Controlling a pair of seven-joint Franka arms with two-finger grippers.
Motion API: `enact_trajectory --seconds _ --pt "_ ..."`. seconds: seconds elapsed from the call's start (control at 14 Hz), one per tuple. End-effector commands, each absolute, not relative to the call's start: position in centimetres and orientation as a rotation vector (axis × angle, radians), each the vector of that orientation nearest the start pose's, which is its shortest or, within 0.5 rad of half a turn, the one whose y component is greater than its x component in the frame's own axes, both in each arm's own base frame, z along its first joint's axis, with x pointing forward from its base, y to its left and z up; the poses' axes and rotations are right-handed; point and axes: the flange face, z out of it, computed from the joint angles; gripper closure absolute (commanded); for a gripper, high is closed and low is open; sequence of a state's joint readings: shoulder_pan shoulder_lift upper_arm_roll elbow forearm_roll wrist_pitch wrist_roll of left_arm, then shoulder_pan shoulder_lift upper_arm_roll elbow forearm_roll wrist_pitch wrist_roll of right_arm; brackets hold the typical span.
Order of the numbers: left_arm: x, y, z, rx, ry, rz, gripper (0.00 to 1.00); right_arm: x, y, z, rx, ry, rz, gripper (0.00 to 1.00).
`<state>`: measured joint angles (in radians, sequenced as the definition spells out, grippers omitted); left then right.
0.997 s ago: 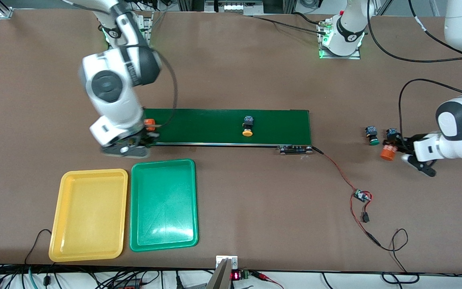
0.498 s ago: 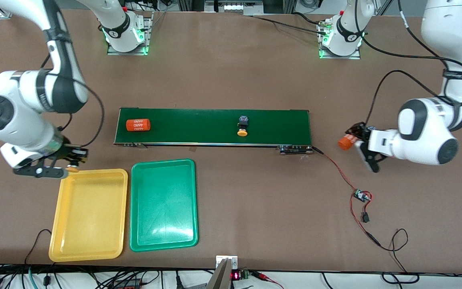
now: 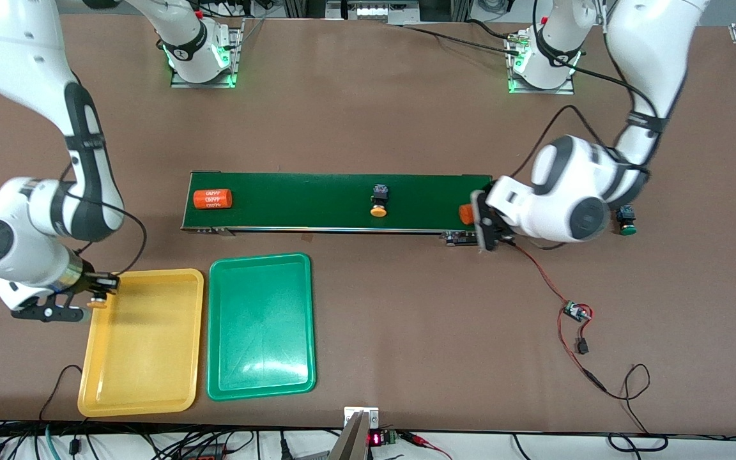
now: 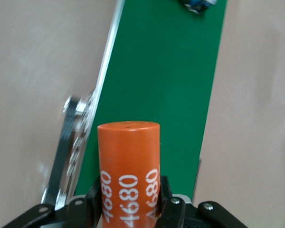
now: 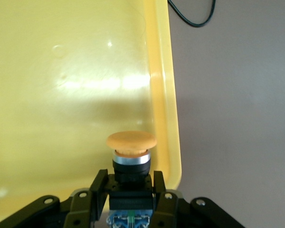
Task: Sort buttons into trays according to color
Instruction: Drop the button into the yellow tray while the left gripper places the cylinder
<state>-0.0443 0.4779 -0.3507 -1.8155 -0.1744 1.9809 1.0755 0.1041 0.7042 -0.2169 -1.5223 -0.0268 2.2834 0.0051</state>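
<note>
Reference landmark: conveyor belt [image 3: 342,201].

Right gripper [image 3: 90,300] is clamped on a yellow-capped button [image 5: 131,142] and hangs over the edge of the yellow tray [image 3: 144,383], which lies nearer the front camera than the belt, beside the green tray [image 3: 259,377].

Left gripper [image 3: 480,220] is clamped on an orange cylinder [image 4: 128,156] (printed "4680") over the belt's end toward the left arm.

On the belt: a second yellow-capped button [image 3: 379,203] near mid-length and a second orange cylinder [image 3: 212,199] at the right arm's end.

A green-capped button [image 3: 627,220] lies on the table off the belt's left-arm end.
</note>
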Motion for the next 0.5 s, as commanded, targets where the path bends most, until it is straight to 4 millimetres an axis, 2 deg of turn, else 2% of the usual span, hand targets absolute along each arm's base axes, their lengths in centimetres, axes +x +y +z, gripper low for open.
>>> enact_trajectory --seconds 0.0,0.14,0.21,0.28,0.36,0.43 --pt "54.9 -26.3 27.6 -2.491 2.345 0.258 0.78 72.6 -5.8 24.2 -3.291 0.055 -0.151 0.93" --pt "54.1 -26.7 26.2 -2.469 2.344 0.223 0.78 72.7 -6.0 23.1 -3.293 0.054 -0.171 0.92" --pt "53.1 -27.5 25.2 -2.452 2.360 0.199 0.77 72.7 -6.0 22.3 -3.294 0.053 -0.169 0.86" --pt "52.8 -27.7 24.7 -2.440 2.354 0.163 0.76 72.7 -5.9 22.0 -3.295 0.052 -0.167 0.75" --pt "52.6 -27.7 24.4 -2.438 2.352 0.146 0.76 72.6 -5.9 21.5 -3.296 0.049 -0.157 0.45" --pt "52.4 -28.0 24.3 -2.432 2.357 0.144 0.74 72.6 -5.9 21.3 -3.295 0.050 -0.152 0.41"
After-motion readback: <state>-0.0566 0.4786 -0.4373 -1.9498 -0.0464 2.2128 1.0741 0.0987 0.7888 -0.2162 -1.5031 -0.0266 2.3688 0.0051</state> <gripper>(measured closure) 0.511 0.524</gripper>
